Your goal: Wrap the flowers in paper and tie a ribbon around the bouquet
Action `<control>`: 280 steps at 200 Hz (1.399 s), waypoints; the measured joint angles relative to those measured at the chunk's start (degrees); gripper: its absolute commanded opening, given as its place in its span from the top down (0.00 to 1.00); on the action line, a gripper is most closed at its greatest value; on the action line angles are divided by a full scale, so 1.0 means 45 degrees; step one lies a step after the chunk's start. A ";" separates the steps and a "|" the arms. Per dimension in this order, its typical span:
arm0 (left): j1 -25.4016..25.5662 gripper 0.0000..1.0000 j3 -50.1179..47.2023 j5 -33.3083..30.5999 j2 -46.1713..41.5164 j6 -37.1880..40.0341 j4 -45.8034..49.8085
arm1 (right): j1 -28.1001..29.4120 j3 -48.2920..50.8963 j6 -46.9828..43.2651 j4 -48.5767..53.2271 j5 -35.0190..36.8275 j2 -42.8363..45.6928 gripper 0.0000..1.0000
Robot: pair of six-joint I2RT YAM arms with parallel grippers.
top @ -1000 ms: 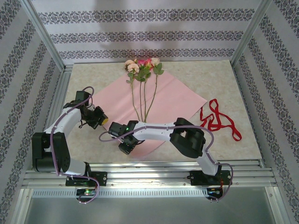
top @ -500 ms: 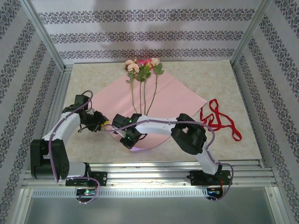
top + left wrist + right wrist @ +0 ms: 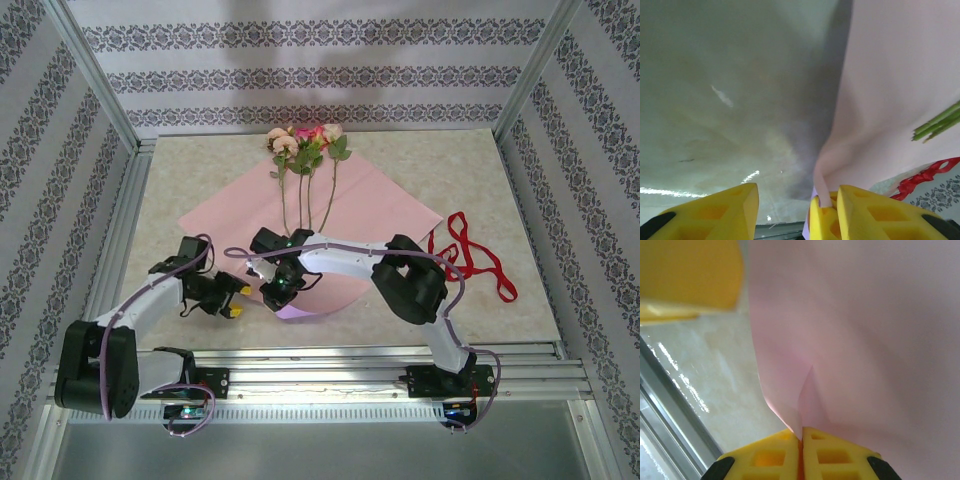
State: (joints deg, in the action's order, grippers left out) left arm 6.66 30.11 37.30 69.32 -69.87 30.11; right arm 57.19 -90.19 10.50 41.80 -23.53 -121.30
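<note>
Beige marbled tabletop [image 3: 520, 300] bears pink paper [image 3: 380, 205]; flowers [image 3: 305, 145] lie along its middle; right gripper [image 3: 801, 442] pinches the paper's near corner; left gripper [image 3: 797, 200] gapes beside that edge; red ribbon [image 3: 470, 262] lies right.

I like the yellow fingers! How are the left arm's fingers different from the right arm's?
The left fingers stand apart, gripping nothing; the right fingers are pressed shut. The right fingers pinch the pink paper at its edge; the left fingers hover beside it. Both pairs are yellow and sit close together near the front.
</note>
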 measured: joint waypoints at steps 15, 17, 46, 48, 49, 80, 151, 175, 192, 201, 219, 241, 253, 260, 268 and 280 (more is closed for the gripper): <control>0.0384 0.55 0.0000 -0.0005 0.0316 -0.0389 -0.0471 | -0.0019 0.0029 0.0000 -0.0005 -0.0049 0.0112 0.89; 0.0432 0.55 -0.0010 -0.0005 0.0364 -0.0452 -0.0554 | -0.0019 0.0039 -0.0005 -0.0005 -0.0053 0.0136 0.89; 0.0777 0.57 -0.0107 -0.0141 0.0894 -0.1025 -0.1511 | -0.0019 0.0107 -0.0005 -0.0010 -0.0185 0.0369 0.89; 0.0782 0.58 -0.0107 -0.0151 0.0928 -0.1049 -0.1583 | -0.0019 0.0107 -0.0005 -0.0010 -0.0199 0.0379 0.89; 0.0782 0.58 -0.0107 -0.0155 0.0942 -0.1069 -0.1603 | -0.0019 0.0107 -0.0005 -0.0010 -0.0214 0.0379 0.89; 0.0933 0.76 -0.0107 -0.0325 0.1758 -0.1574 -0.2671 | -0.0019 0.0204 -0.0015 -0.0107 -0.0321 0.0442 0.89; 0.1117 1.00 -0.0107 -0.0374 0.2273 -0.1778 -0.3322 | -0.0758 0.1622 -0.0408 -0.0563 -0.0311 0.1690 0.41; 0.1117 1.00 -0.0087 -0.0335 0.2331 -0.1865 -0.3351 | -0.1938 0.2929 -0.0806 -0.0957 -0.0321 0.3390 0.40; 0.1117 1.00 -0.0053 -0.0335 0.2341 -0.1991 -0.3347 | -0.2701 0.3657 -0.1229 -0.1219 -0.0389 0.4396 0.39; 0.1117 1.00 -0.0019 -0.0330 0.2385 -0.2093 -0.3337 | -0.3060 0.4041 -0.1554 -0.1384 -0.0413 0.4833 0.39; 0.1117 1.00 0.0126 -0.0262 0.2574 -0.2395 -0.3322 | -0.3400 0.4974 -0.2142 -0.1894 -0.0403 0.5547 0.39; 0.1112 1.00 0.0228 -0.0151 0.2744 -0.2939 -0.3361 | -0.3609 0.6285 -0.2594 -0.2778 -0.0374 0.6266 0.40; 0.1107 1.00 0.0228 -0.0131 0.2744 -0.3313 -0.3424 | -0.3784 0.6878 -0.2754 -0.3376 -0.0418 0.6606 0.40; 0.1107 1.00 0.0228 -0.0087 0.2754 -0.3604 -0.3580 | -0.3910 0.7184 -0.2827 -0.3789 -0.0418 0.6810 0.40; 0.1107 1.00 0.0228 -0.0039 0.2754 -0.3988 -0.3881 | -0.4090 0.7597 -0.2987 -0.4352 -0.0418 0.7150 0.40; 0.1093 1.00 0.0228 0.0053 0.2773 -0.4532 -0.4303 | -0.4299 0.8218 -0.3230 -0.5197 -0.0457 0.7766 0.39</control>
State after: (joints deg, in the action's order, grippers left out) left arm 11.57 31.14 37.54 81.80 -90.26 10.74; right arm 37.85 -53.21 -4.03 18.41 -25.58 -86.35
